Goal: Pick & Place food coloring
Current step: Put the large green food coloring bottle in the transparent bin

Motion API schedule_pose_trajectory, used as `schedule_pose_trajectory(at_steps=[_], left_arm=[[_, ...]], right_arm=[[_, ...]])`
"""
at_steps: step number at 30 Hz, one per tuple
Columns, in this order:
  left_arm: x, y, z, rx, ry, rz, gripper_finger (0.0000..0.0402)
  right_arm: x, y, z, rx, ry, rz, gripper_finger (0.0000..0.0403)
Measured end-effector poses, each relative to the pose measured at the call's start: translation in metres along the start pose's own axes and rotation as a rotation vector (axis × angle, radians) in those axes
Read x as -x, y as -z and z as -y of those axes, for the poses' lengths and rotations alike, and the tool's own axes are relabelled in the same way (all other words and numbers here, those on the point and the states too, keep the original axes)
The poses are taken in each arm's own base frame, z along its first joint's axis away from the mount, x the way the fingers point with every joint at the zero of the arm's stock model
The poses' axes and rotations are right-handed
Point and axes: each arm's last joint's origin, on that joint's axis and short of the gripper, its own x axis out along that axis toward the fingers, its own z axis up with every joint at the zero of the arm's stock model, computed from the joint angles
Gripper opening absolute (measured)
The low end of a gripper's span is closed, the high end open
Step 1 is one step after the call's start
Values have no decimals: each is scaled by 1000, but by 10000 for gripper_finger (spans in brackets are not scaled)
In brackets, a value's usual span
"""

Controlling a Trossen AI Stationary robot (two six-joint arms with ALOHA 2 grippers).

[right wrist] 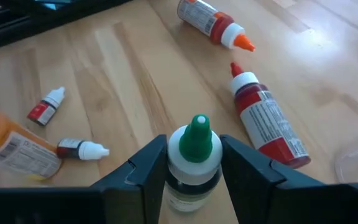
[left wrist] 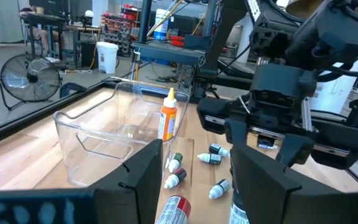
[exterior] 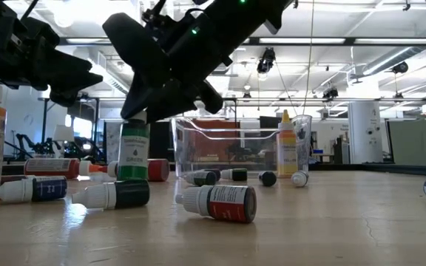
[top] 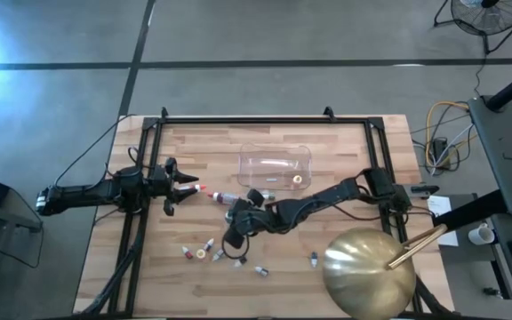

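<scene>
My right gripper stands near the table's middle, shut on an upright food coloring bottle with a green cap. My left gripper is open, well above the table's left half. A longer red-labelled bottle lies flat just ahead of it, its end showing in the gap between the fingers. Several small bottles lie on their sides near the near edge. Two red bottles lie beside the right gripper. My right gripper pinches the green-capped bottle at its white shoulder, just under the cap, between the two fingers. The fingers come from above, slanting down. The bottle stays upright below them; whether its base is on the table or just above it, I cannot tell.
A clear plastic tub sits at the far middle with an orange bottle upright inside. A gold dome fills the near right corner. More small bottles lie beside the tub. A lone bottle lies left of the dome.
</scene>
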Motion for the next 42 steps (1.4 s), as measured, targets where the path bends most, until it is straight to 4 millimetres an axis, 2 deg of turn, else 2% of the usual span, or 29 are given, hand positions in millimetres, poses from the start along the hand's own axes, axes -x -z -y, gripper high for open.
schedule_pose_trajectory(at_steps=[7,14,21,33,42], left_arm=[[0,0,0,0,0,0,163],[0,0,0,0,0,0,163],[0,0,0,0,0,0,163],[0,0,0,0,0,0,163],[0,0,0,0,0,0,163]], right_arm=[[2,0,0,43,-64,-59,170],[5,1,2,57,-56,-96,203],[8,-2,2,84,-54,-86,217],[8,-3,2,131,-59,-80,213],[8,-3,3,174,-59,-78,158]])
